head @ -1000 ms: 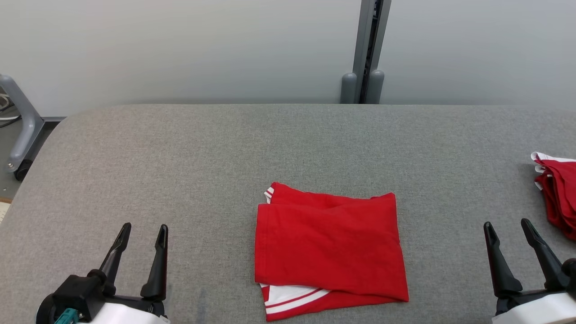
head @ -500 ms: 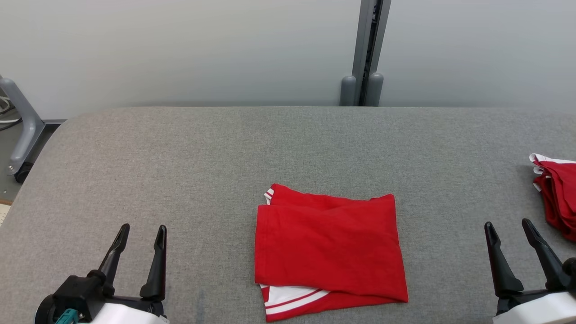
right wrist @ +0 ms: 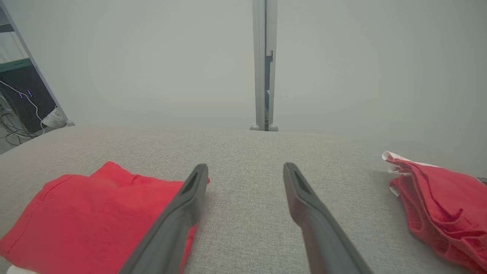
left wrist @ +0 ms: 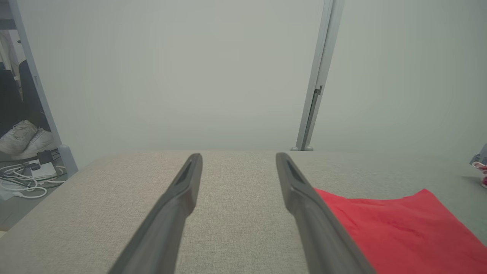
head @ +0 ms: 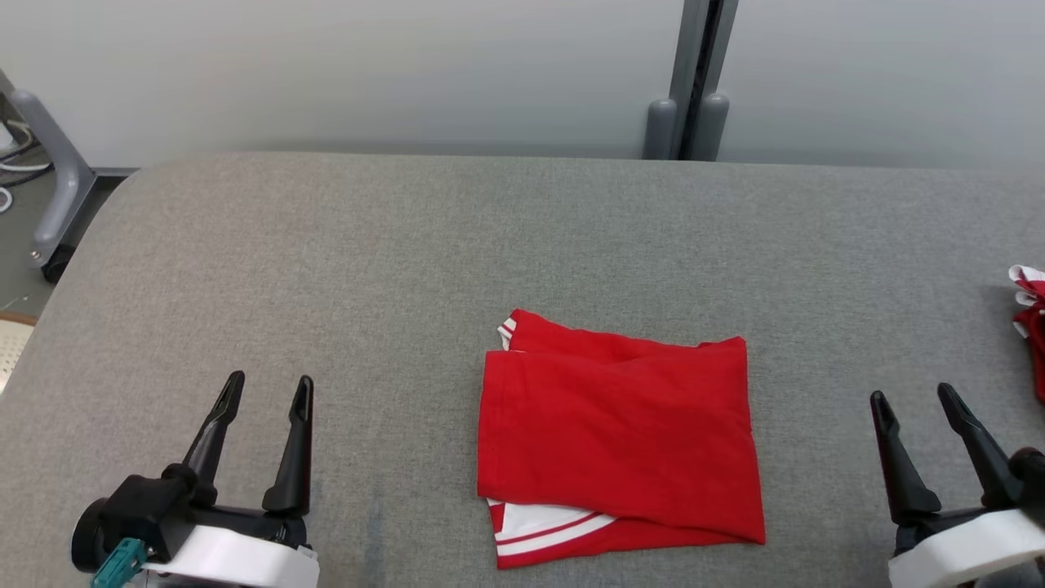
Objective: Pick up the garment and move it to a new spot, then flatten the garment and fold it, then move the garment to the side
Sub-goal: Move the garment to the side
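Centrally, folded red garment point(head: 616, 433) lay flat on grey table point(head: 408, 245), white-striped hem showing at near edge. L gripper point(head: 269, 380) & R gripper point(head: 912, 394) sat well apart either side, both w/ jaws wide, holding nothing. Another red pile point(head: 1033, 327) at R edge.

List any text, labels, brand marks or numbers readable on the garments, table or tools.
None can be read. The folded red garment shows only white stripes; the other red garment, the grey table, the left tool and the right tool carry no visible lettering.
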Robot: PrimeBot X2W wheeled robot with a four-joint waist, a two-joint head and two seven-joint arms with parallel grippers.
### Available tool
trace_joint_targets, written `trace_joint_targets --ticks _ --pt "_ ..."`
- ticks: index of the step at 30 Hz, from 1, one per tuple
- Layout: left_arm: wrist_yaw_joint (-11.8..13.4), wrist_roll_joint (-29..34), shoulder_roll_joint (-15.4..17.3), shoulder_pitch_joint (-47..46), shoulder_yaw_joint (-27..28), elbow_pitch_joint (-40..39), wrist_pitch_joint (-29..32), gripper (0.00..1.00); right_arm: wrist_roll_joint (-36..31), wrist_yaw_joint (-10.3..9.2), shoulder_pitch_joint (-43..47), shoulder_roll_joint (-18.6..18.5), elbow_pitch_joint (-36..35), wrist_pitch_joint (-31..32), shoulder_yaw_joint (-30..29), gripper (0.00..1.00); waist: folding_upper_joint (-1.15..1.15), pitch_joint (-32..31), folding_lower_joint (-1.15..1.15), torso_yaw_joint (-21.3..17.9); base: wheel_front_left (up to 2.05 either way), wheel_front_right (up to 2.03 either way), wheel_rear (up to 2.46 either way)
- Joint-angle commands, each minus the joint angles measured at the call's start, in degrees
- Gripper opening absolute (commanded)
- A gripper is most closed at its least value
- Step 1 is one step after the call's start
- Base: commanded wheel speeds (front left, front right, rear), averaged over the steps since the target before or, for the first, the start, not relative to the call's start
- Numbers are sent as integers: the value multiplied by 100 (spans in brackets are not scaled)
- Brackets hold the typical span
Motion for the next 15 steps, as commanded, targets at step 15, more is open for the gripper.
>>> trace_joint_targets --ticks 15 --pt "-130 -28 -165 -572 -46 166 -234 100 359 -2 -780 -184 1229 -54 972 100 0 818 0 576 0 0 0"
